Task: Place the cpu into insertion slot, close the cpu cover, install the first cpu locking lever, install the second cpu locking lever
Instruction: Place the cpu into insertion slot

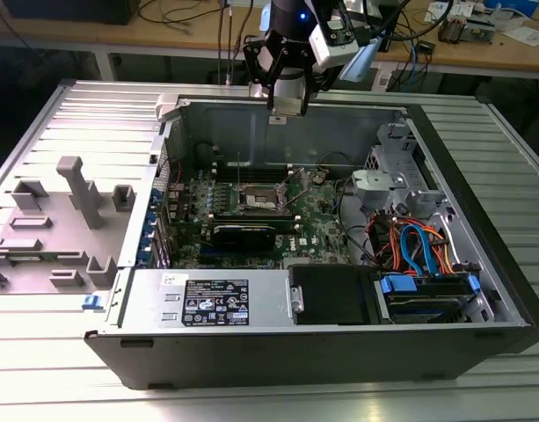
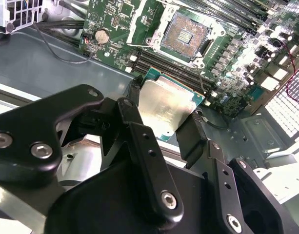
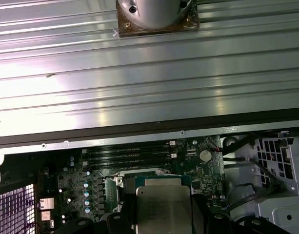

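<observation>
Cpu (image 2: pixel 166 108) pinched by opposite edges between the two black fingers (image 2: pixel 190 139) of gripper (image 2: pixel 164 119), metal top toward both wrist cameras. Side grip, likely to spare the underside and keep the chip square. Held above the open computer case (image 1: pixel 251 352), near its rear wall, well apart from insertion slot (image 2: pixel 183 36). Slot bare, dark centre exposed, nothing seated yet.

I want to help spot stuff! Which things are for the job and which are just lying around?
For the job: tool holding the cpu; empty slot.
Just there: coin battery; memory slots; coloured cables; grey stand.
</observation>
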`<action>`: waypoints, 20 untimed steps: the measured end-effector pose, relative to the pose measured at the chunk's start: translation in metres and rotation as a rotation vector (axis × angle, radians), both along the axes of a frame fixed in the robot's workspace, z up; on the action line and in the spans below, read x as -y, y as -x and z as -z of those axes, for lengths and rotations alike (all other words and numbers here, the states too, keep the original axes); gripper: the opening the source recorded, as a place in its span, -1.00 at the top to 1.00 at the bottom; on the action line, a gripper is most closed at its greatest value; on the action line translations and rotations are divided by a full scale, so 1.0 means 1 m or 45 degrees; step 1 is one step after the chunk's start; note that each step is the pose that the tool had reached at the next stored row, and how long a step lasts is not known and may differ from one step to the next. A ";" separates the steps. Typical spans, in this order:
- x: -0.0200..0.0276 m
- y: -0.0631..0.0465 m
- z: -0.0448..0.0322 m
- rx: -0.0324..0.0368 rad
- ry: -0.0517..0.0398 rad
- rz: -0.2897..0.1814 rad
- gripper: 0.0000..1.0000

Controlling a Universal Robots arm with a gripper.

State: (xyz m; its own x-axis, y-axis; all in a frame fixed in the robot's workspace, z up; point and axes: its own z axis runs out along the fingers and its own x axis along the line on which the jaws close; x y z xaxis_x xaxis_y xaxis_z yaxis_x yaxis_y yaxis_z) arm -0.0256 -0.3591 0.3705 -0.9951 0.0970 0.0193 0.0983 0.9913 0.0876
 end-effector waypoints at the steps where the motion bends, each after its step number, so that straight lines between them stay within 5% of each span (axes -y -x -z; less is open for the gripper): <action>1: 0.0000 0.000 0.0000 0.0000 0.000 0.000 -0.08; 8: 0.0021 0.000 0.0002 0.0000 0.000 0.007 -0.08; 20: 0.0031 0.000 0.0009 -0.0001 0.000 0.116 -0.08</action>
State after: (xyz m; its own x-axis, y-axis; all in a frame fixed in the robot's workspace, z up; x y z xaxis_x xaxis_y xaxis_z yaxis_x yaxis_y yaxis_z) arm -0.0256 -0.3622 0.3696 -0.9822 0.1870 0.0193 0.1880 0.9783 0.0872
